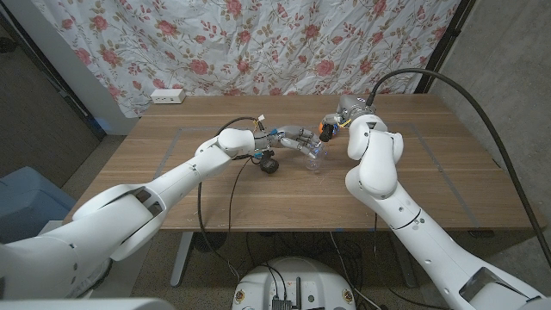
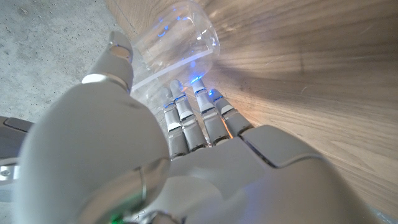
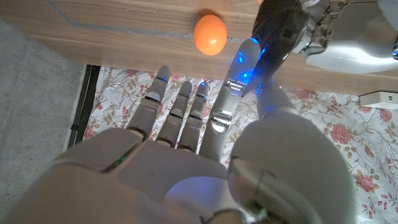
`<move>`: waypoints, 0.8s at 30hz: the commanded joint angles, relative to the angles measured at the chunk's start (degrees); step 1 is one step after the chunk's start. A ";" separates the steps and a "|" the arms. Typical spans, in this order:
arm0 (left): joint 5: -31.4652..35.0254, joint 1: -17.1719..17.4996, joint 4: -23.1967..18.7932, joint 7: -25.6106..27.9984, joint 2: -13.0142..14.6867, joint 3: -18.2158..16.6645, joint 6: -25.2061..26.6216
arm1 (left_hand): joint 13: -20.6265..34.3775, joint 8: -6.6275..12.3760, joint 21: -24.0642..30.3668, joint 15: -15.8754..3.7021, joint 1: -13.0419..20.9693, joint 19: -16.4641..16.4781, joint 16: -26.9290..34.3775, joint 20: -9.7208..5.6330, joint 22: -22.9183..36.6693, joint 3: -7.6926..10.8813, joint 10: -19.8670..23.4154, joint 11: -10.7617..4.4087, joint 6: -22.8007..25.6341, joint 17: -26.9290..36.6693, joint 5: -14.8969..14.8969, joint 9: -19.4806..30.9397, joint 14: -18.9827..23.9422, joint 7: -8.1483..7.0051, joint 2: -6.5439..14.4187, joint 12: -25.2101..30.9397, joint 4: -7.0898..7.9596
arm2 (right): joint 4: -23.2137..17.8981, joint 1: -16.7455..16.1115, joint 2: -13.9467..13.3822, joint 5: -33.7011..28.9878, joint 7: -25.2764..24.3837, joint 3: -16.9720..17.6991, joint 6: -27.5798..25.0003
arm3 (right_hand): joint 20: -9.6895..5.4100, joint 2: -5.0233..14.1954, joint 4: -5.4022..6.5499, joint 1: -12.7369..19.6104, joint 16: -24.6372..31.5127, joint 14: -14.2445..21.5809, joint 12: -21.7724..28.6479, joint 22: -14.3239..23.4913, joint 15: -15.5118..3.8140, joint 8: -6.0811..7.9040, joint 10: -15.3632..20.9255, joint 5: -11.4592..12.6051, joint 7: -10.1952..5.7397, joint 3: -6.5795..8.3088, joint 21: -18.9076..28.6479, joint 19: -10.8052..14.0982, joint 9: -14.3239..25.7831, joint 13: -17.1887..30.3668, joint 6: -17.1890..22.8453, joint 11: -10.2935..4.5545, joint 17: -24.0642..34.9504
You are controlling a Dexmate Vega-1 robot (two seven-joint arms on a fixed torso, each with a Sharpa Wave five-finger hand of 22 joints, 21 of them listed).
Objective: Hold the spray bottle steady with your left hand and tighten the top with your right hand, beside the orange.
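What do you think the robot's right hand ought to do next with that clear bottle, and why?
Probably close its fingers around the bottle's dark top and begin twisting. The left hand already grips the clear spray bottle on the wooden table, and the right hand has its fingers beside the spray top, seemingly not yet wrapped around it. The orange sits apart.

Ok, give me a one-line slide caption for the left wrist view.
Left hand wraps its fingers around the clear spray bottle on the wooden table.
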 commanded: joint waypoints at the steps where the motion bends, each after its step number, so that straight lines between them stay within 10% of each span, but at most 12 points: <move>1: -0.21 -0.07 0.64 -0.28 -0.20 -0.09 -0.23 | 0.32 10.93 0.13 -6.25 -2.26 0.43 -0.10 -2.93 0.18 1.37 1.97 -1.42 3.46 0.13 0.36 0.17 0.62 0.41 8.59 0.22 1.00 | 0.56 0.45 0.85 0.95 -2.01 -1.09 -3.56 | -0.21 -0.10 0.16 0.98 0.17 -0.31 0.00 0.11 0.22 0.77 0.17 0.51 0.37 0.47 0.03 0.48 0.29 -0.04 0.19 0.31 0.16; 24: -0.10 0.59 -0.97 0.27 0.51 -0.24 0.36 | 0.32 11.03 0.09 -6.21 -2.31 0.38 -0.18 -2.90 0.18 1.34 1.90 -1.29 3.56 0.13 0.34 0.17 0.57 0.38 8.59 0.05 0.97 | -3.47 1.02 -6.10 6.08 -3.88 -0.91 -1.01 | 0.11 -3.21 7.57 -17.85 -1.06 -1.82 -1.03 0.28 2.72 -1.63 -1.58 -4.21 -2.04 -6.99 -0.23 -0.67 -3.64 0.18 -4.55 2.12 1.10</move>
